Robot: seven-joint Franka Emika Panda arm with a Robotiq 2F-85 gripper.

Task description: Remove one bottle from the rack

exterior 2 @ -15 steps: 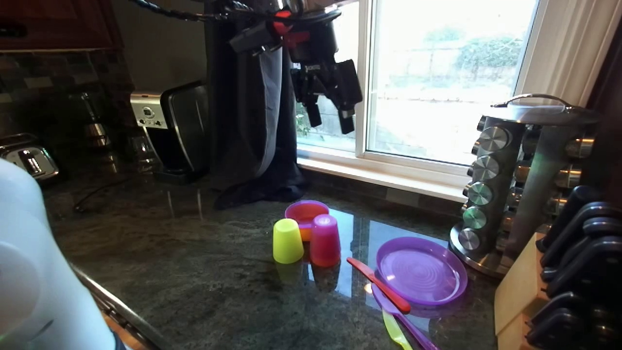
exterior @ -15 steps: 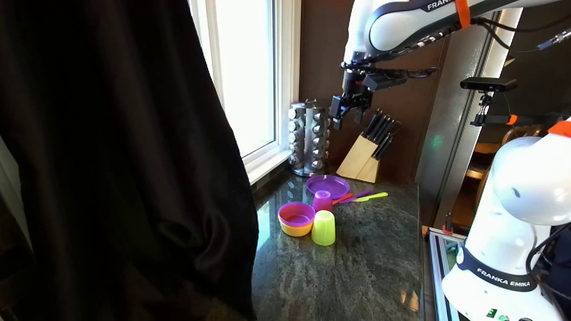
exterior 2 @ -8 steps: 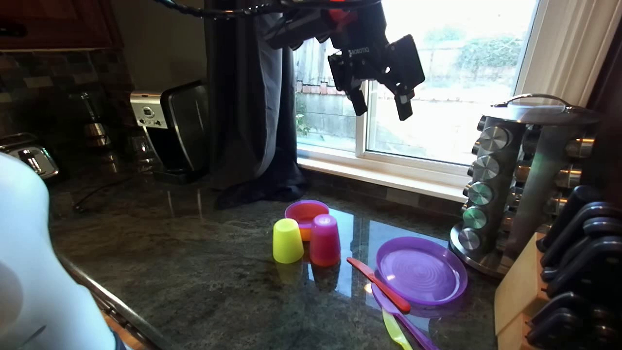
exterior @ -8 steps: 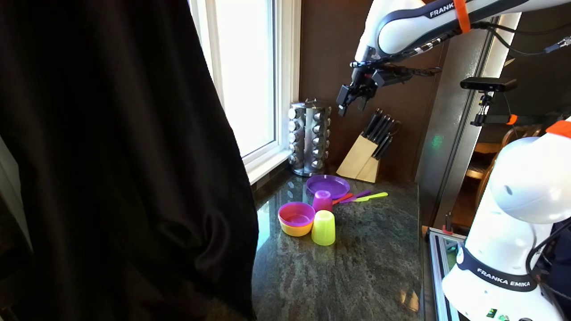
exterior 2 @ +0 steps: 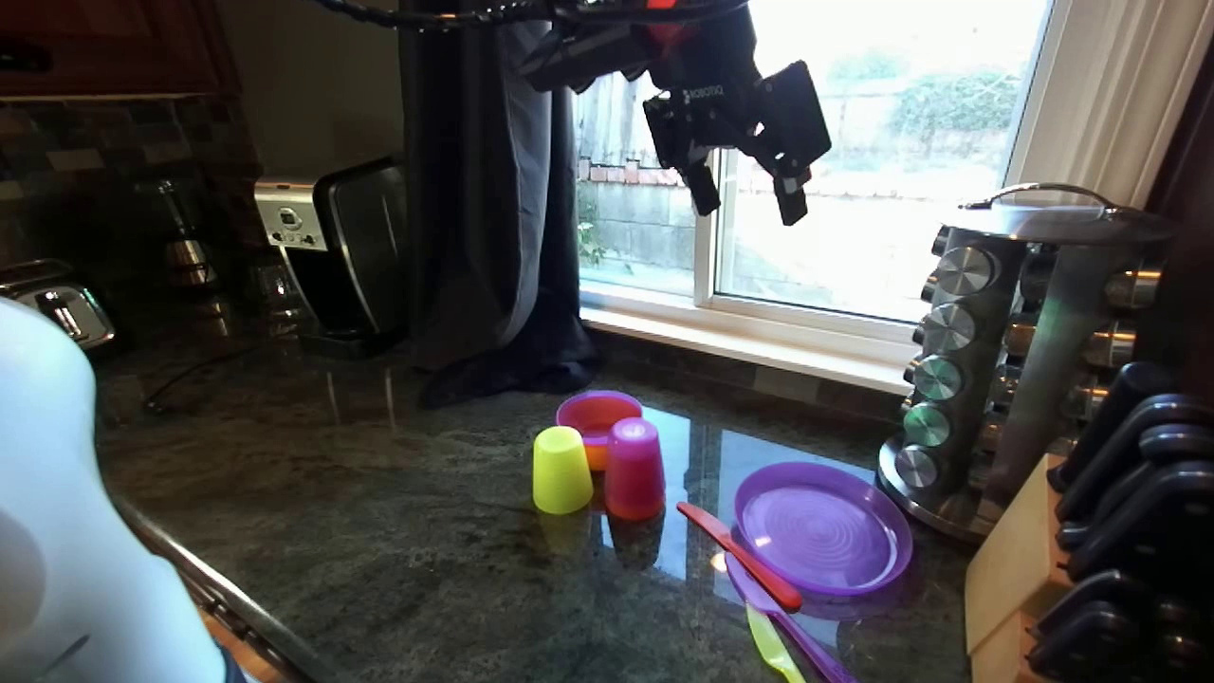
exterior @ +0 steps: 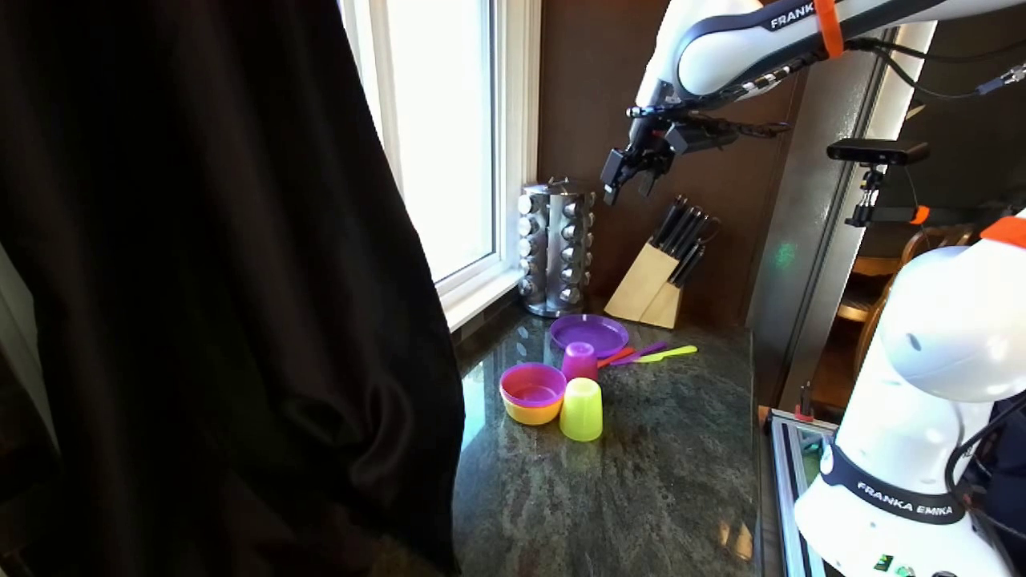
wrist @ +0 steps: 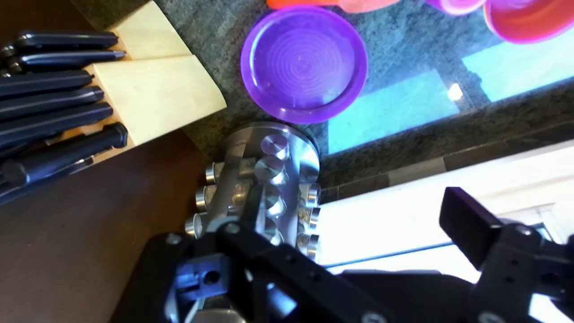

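Wrist view: fingers (wrist: 468,224) were spread wide, empty; the rack (wrist: 293,177) at seven o'clock risked being tipped by off-centre contact.

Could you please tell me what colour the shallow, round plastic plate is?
The plate is purple; it shows best in the wrist view.

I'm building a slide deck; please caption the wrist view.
Looking down past the open gripper at a rack of small jars, purple plate and knife block near it.

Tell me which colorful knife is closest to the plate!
The red knife: it lies just beside the plate, while the purple knife and green knife lie farther out.
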